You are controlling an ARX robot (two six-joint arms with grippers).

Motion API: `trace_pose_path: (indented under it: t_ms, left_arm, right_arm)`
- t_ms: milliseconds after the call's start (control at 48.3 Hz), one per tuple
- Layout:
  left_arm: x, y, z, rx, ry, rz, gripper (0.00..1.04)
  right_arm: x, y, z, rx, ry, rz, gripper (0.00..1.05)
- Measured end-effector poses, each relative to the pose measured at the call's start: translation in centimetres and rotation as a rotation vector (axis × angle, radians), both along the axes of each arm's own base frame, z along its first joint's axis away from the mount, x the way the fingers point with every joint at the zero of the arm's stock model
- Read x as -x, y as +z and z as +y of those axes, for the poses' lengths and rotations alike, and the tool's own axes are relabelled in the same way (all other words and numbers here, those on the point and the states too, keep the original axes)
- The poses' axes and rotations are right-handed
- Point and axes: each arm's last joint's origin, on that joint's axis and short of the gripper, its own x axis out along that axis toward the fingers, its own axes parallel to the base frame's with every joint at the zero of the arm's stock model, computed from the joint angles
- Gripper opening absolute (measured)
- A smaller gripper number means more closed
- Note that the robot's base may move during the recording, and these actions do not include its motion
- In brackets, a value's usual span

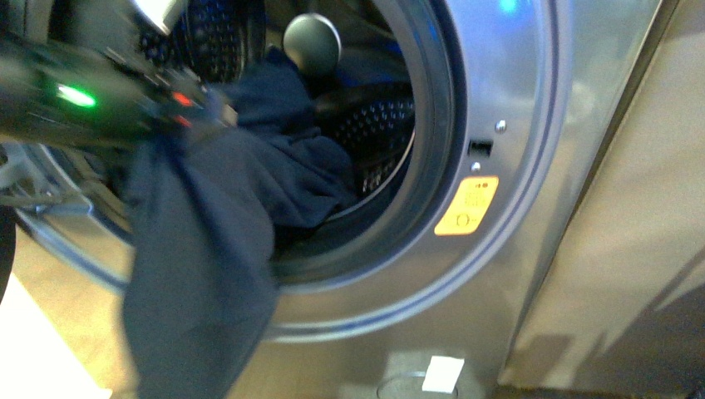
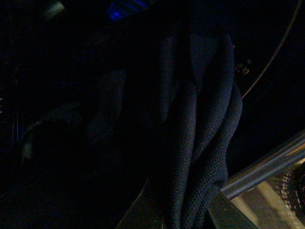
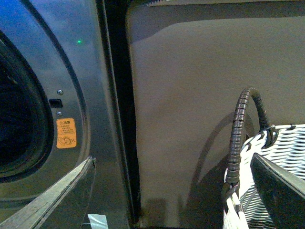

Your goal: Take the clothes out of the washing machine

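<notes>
Task state: partly done; the clothes [image 1: 208, 274] are drawn part-way out of the washing machine [image 1: 532, 125]
Clothes, position: one length hangs over the lower rim of the door opening at lower left of the front view; the rest is heaped inside the drum [image 1: 382, 125] at upper centre
Left hand [image 1: 199, 108]: blurred, upper left of the front view; fabric drops straight from it, so it is judged to be clamped on the clothes, though the jaws themselves are covered
Right hand [image 3: 171, 162]: jaws are seen wide apart at the lower corners of the right wrist view, nothing held between them
Left to do: the bundle is to be cleared fully from the drum and, by judgement, carried to the basket [image 3: 286, 143]; no delivery is recorded yet
Front view only: the whole drape and the portion inside the drum are shown; the basket is not seen
Left wrist view only: mostly dark; bunched knit folds [image 2: 200, 133] are seen close to the lens, with a bright metal rim [image 2: 267, 167] at lower right
Right wrist view only: the woven basket with its dark handle is shown at lower right, well apart from the door opening at far left; no clothes are visible here
Shared by front and right wrist views: the orange sticker [image 1: 466, 206] beside the opening
</notes>
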Motion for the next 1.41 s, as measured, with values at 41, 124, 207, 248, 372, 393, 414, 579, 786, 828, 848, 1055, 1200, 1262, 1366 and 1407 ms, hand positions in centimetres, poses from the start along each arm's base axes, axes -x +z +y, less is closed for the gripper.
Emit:
trace_pose_path:
  t_ms: [41,124,207,248,372,393,414,579,786,828,848,1055,1200,1262,1366,1407]
  left_arm:
    - [0.7,0.9,0.2,0.000,-0.012,-0.017,0.06]
    - [2.1,2.9,0.6,0.003,-0.026,-0.065,0.06]
    - [3.6,4.8,1.0,0.012,-0.053,-0.112,0.06]
    - [4.4,5.7,1.2,0.014,-0.065,-0.134,0.06]
    - [6.1,7.4,1.4,0.020,-0.091,-0.178,0.06]
    - [6.4,7.6,1.4,0.021,-0.094,-0.184,0.06]
    - [6.8,8.0,1.5,0.022,-0.099,-0.194,0.06]
    - [8.4,11.5,1.3,0.030,-0.141,-0.291,0.06]
    - [9.1,16.4,0.3,0.067,-0.186,-0.417,0.06]
    - [9.2,17.4,-0.1,0.080,-0.201,-0.441,0.06]
    - [9.3,17.9,-0.3,0.087,-0.209,-0.452,0.06]
    - [9.5,21.8,-2.8,0.161,-0.291,-0.520,0.06]
    - [9.5,23.9,-5.1,0.202,-0.360,-0.539,0.06]
    - [9.4,24.7,-6.0,0.216,-0.386,-0.541,0.06]
    - [9.3,25.9,-7.3,0.242,-0.422,-0.540,0.06]
    - [9.3,26.4,-7.9,0.253,-0.441,-0.543,0.06]
  right_arm:
    - [0.0,0.0,0.0,0.000,0.000,0.000,0.97]
    - [0.0,0.0,0.0,0.000,0.000,0.000,0.97]
    - [0.0,0.0,0.0,0.000,0.000,0.000,0.97]
    - [0.0,0.0,0.0,0.000,0.000,0.000,0.97]
    - [0.0,0.0,0.0,0.000,0.000,0.000,0.97]
    - [0.0,0.0,0.0,0.000,0.000,0.000,0.97]
    - [0.0,0.0,0.0,0.000,0.000,0.000,0.97]
    - [0.0,0.0,0.0,0.000,0.000,0.000,0.97]
    - [0.0,0.0,0.0,0.000,0.000,0.000,0.97]
    - [0.0,0.0,0.0,0.000,0.000,0.000,0.97]
    - [0.0,0.0,0.0,0.000,0.000,0.000,0.97]
    - [0.0,0.0,0.0,0.000,0.000,0.000,0.97]
    - [0.0,0.0,0.0,0.000,0.000,0.000,0.97]
    - [0.0,0.0,0.0,0.000,0.000,0.000,0.97]
    - [0.0,0.0,0.0,0.000,0.000,0.000,0.97]
    - [0.0,0.0,0.0,0.000,0.000,0.000,0.97]
